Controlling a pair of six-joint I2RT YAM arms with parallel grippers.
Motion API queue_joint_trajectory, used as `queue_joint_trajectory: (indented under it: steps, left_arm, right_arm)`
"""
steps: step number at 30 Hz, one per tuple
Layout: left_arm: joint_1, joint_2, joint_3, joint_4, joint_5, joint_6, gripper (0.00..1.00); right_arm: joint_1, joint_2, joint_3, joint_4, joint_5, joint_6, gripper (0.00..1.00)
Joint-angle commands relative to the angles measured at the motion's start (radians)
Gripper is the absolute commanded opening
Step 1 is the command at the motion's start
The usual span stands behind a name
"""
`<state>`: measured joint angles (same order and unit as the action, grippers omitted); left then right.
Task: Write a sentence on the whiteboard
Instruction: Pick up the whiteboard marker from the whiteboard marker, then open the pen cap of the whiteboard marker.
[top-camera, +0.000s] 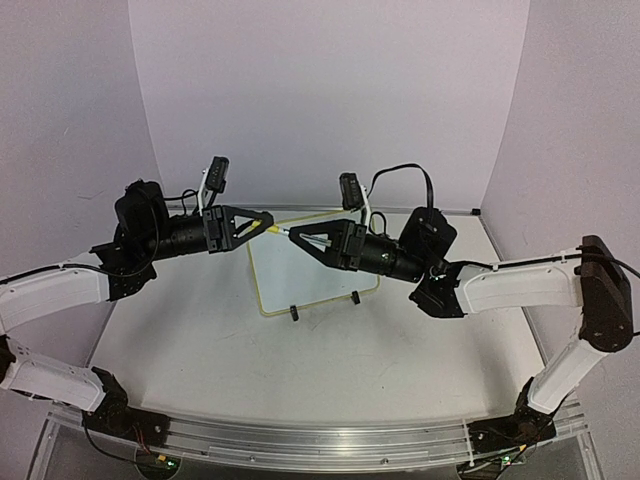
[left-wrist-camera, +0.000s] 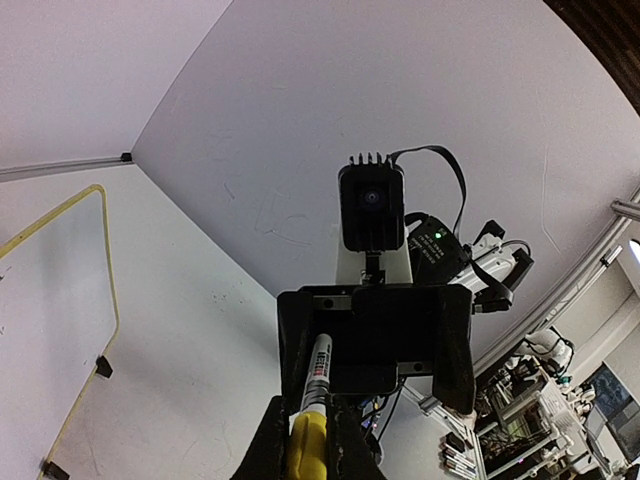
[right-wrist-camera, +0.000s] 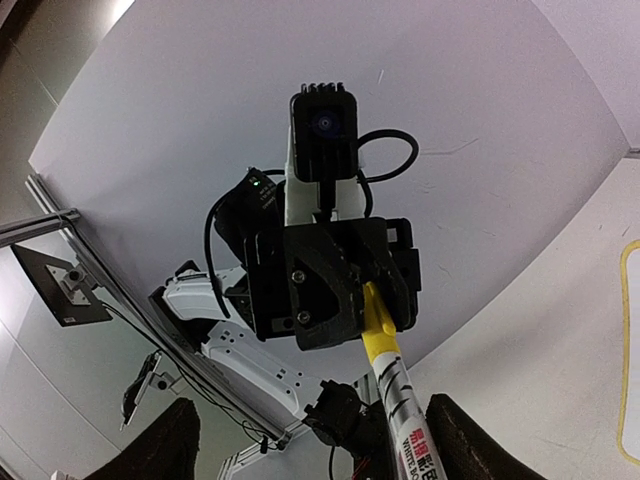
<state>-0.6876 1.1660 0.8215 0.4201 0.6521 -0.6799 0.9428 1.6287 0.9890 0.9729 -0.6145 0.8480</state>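
The left gripper (top-camera: 266, 226) pinches the marker (right-wrist-camera: 398, 385) by its yellow end, long axis running between the right gripper's (top-camera: 293, 236) wide-open fingers — off-centre, beside one — with the whiteboard (top-camera: 320, 278) below both, nearer the right.

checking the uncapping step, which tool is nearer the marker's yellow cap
Left. The left tool is shut on the yellow cap; the right tool sits open around the marker's white barrel, just past the cap.
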Motion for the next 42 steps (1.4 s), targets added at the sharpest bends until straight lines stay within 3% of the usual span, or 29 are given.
queue_joint_trajectory:
  steps: [1,12,22,30,34,42]
  left_arm:
    - [-0.013,0.001,0.04,-0.068,0.014,0.027,0.0]
    - [-0.013,-0.026,0.035,-0.098,0.028,0.027,0.0]
    - [-0.013,-0.019,0.036,-0.096,0.036,0.016,0.0]
    - [-0.013,-0.024,0.022,-0.087,0.034,0.001,0.0]
    - [-0.013,-0.03,0.013,-0.082,0.01,-0.007,0.0]
    - [-0.009,-0.075,0.0,-0.069,-0.12,-0.025,0.0]
  right_arm:
    - [0.014,-0.046,0.038,0.029,0.003,-0.025,0.7]
    - [0.014,-0.051,0.034,0.025,0.013,-0.03,0.63]
    - [0.014,-0.061,0.023,-0.044,0.054,-0.058,0.33]
    - [0.015,-0.079,-0.011,-0.033,0.1,-0.061,0.17]
    - [0.014,-0.083,-0.025,-0.028,0.116,-0.054,0.0]
    - [-0.003,-0.141,-0.107,-0.018,0.169,-0.049,0.0]
